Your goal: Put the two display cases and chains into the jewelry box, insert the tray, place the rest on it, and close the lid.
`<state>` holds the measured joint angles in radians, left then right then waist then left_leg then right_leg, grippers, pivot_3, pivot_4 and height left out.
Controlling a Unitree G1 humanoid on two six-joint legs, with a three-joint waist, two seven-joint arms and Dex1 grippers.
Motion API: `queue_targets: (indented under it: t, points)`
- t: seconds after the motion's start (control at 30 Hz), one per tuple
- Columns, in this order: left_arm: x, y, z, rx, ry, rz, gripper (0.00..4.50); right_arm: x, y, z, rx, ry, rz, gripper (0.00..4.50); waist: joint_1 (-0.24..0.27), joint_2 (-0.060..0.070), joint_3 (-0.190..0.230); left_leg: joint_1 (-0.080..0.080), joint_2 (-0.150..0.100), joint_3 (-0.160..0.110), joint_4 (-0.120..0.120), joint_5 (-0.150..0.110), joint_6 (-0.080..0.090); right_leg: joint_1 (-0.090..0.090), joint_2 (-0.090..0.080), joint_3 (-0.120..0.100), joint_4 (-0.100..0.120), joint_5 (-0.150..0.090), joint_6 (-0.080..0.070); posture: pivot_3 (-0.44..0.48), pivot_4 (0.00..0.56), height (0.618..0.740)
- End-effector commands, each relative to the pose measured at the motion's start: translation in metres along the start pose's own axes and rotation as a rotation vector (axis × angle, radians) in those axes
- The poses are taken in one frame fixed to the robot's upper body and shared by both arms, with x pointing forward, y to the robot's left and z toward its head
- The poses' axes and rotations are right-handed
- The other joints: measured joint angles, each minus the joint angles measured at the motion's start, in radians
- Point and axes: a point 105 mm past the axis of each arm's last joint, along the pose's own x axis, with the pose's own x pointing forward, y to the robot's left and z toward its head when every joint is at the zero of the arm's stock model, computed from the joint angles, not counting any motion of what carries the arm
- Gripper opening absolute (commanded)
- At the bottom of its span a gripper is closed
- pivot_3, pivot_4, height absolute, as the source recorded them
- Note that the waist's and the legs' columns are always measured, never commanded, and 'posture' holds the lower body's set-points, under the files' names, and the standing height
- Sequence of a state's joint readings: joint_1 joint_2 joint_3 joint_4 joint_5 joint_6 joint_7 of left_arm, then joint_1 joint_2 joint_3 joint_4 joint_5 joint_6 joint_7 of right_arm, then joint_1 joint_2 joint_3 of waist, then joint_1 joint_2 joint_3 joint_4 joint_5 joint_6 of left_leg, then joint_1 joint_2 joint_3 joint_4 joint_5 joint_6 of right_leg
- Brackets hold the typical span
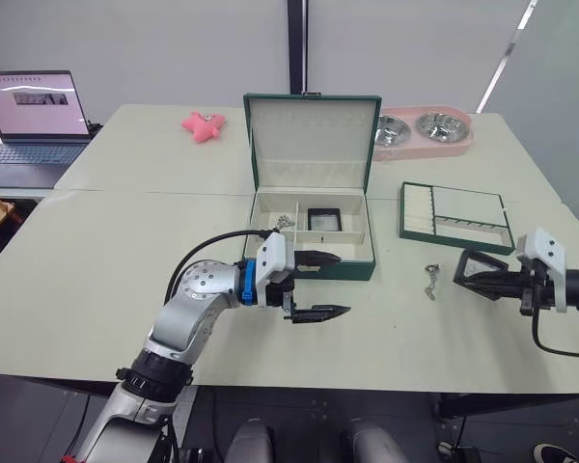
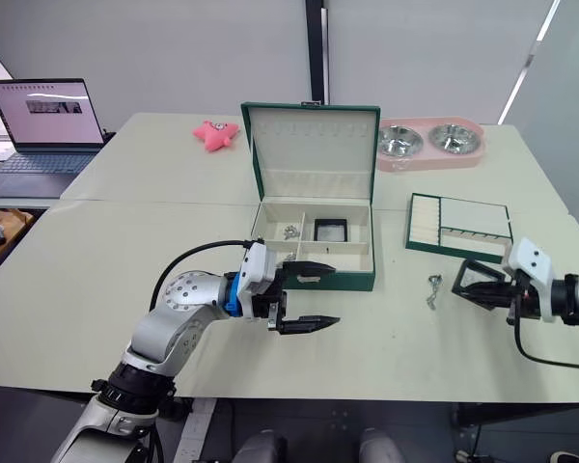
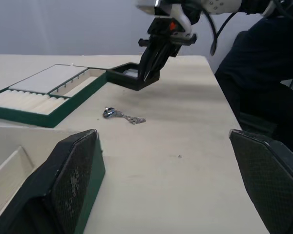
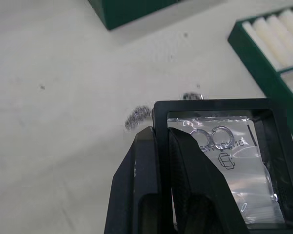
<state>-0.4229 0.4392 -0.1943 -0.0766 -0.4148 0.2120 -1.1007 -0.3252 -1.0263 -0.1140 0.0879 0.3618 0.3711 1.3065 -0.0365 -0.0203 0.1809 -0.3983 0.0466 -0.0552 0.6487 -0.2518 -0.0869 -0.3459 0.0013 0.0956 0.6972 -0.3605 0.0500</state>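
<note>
The jewelry box (image 1: pixel 314 262) stands open mid-table with its lid (image 1: pixel 312 125) upright. One display case (image 1: pixel 321 219) and some chains (image 1: pixel 285 222) lie in its compartments. My left gripper (image 1: pixel 343 284) hangs open and empty just in front of the box's front wall. To the right, my right gripper (image 1: pixel 468 280) is shut on the second display case (image 4: pixel 210 105), pinching its black frame edge and holding it tilted just above the table. Another chain (image 1: pixel 430 282) lies on the table between the box and that case. The tray (image 1: pixel 454 217) rests to the right of the box.
A pink double-bowl tray (image 1: pixel 423 132) stands at the back right beside the lid. On the far left are a pink soft toy (image 1: pixel 203 125) and a laptop (image 1: pixel 34 121). The table's front edge (image 1: pixel 299 386) runs close below both grippers.
</note>
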Motion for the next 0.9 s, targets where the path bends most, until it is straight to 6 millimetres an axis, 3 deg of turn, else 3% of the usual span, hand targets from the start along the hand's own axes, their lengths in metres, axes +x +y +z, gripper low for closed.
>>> queue_targets:
  t: [0.03, 0.13, 0.3, 0.47, 0.77, 0.9]
  points:
    - [-0.01, 0.007, 0.01, 0.035, -0.026, 0.104, 4.5, 0.009, 0.008, 0.036, -0.057, -0.031, 0.061, 0.02, 0.0, 0.0, 0.0, 0.0, 0.0, 0.0, 0.0, 0.0, 0.0, 0.0, 0.0, 0.0, 0.0, 0.0, 0.0, 0.0, 0.15, 0.74]
    - [-0.017, 0.011, 0.012, 0.026, -0.032, 0.172, 4.5, 0.021, 0.009, 0.053, -0.075, -0.059, 0.085, 0.02, 0.005, 0.0, 0.0, -0.001, 0.0, -0.001, 0.0, 0.0, 0.0, 0.0, 0.0, -0.001, 0.0, 0.0, 0.0, 0.0, 0.15, 0.74]
    - [-0.04, 0.012, 0.01, 0.01, -0.027, 0.35, 4.5, 0.065, 0.015, 0.103, -0.162, -0.169, 0.191, 0.02, -0.007, 0.0, 0.0, -0.001, 0.0, 0.0, 0.0, 0.0, 0.0, -0.002, 0.0, 0.0, 0.0, 0.0, 0.0, 0.0, 0.15, 0.74]
    - [-0.054, 0.009, 0.009, 0.0, -0.027, 0.479, 4.5, 0.1, 0.018, 0.133, -0.23, -0.208, 0.253, 0.02, -0.013, -0.001, 0.001, -0.002, 0.001, -0.001, 0.0, 0.0, 0.0, -0.003, -0.001, -0.001, 0.001, 0.0, 0.0, 0.0, 0.15, 0.74]
    - [-0.08, 0.009, 0.011, -0.038, -0.067, 0.693, 4.5, 0.143, 0.023, 0.146, -0.244, -0.112, 0.329, 0.02, -0.004, -0.001, 0.001, -0.002, 0.0, -0.001, 0.0, 0.0, 0.0, -0.005, -0.002, -0.002, 0.001, 0.0, 0.0, 0.0, 0.15, 0.74]
    - [-0.081, 0.004, 0.011, -0.048, -0.065, 0.709, 4.5, 0.159, 0.02, 0.148, -0.237, -0.079, 0.332, 0.02, -0.011, -0.001, 0.001, -0.002, 0.0, -0.001, -0.001, 0.0, 0.0, -0.005, -0.002, -0.002, 0.002, 0.0, 0.0, 0.0, 0.15, 0.74]
